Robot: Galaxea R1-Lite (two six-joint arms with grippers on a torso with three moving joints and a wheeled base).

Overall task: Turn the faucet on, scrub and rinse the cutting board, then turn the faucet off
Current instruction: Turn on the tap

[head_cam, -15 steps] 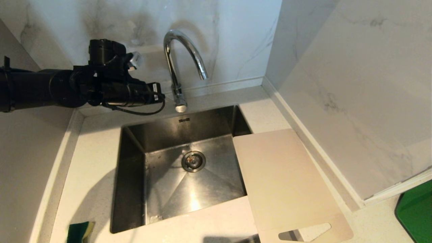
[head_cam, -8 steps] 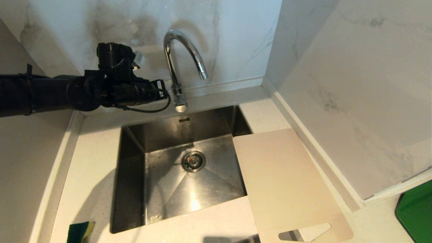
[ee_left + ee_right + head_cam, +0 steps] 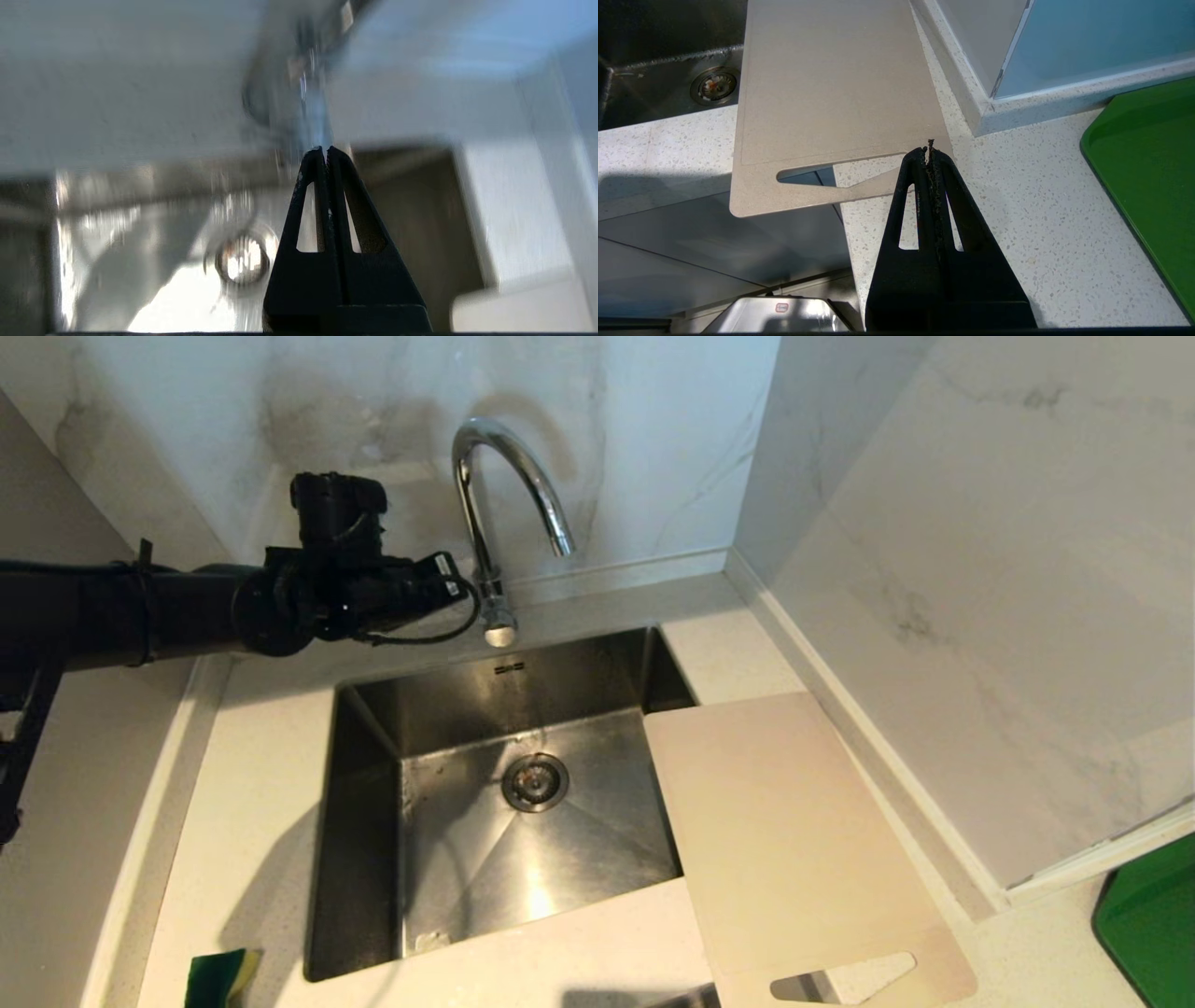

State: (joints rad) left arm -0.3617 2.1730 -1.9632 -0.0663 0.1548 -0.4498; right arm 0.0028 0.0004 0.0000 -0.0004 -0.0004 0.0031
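Note:
The chrome gooseneck faucet (image 3: 505, 472) stands behind the sink, its small lever (image 3: 500, 633) pointing forward over the rim. My left gripper (image 3: 464, 584) reaches in from the left at the level of the faucet's base and is shut on nothing. In the left wrist view its shut tips (image 3: 324, 150) sit right before the blurred faucet stem (image 3: 312, 108); whether they touch it I cannot tell. The pale beige cutting board (image 3: 794, 840) lies flat at the sink's right edge, partly over the basin. My right gripper (image 3: 930, 149) hangs shut and empty just off the board's (image 3: 831, 79) slotted end.
The steel sink (image 3: 366, 859) has a drain (image 3: 535, 781) in its middle. A green-and-yellow sponge (image 3: 220, 978) lies on the counter at the front left. A green slab (image 3: 1153, 924) sits at the far right. Marble walls close in behind and on the right.
My left arm has swung right and a little lower, bringing the shut gripper a little closer to the faucet's stem. Board, sponge and right gripper have stayed put.

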